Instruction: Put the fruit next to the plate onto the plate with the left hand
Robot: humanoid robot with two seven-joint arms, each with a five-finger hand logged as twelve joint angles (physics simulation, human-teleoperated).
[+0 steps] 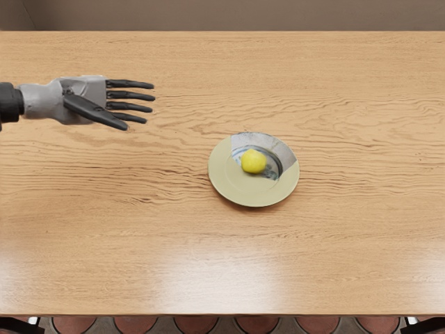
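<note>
Lemon (254,161) seems the right name for the small yellow fruit. At left, the left hand (94,99) hovers over the wooden table (348,243), arm cut off at the edge, fingers straight and spread, holding nothing. Well apart, near the middle, the lemon lies on the pale plate (236,184), beside a grey patterned patch.

A light wooden table (348,243) with wavy grain fills nearly the whole view. At twelve o'clock runs a dull brown wall (222,14); at six o'clock, reddish floor tiles (208,325) show.
</note>
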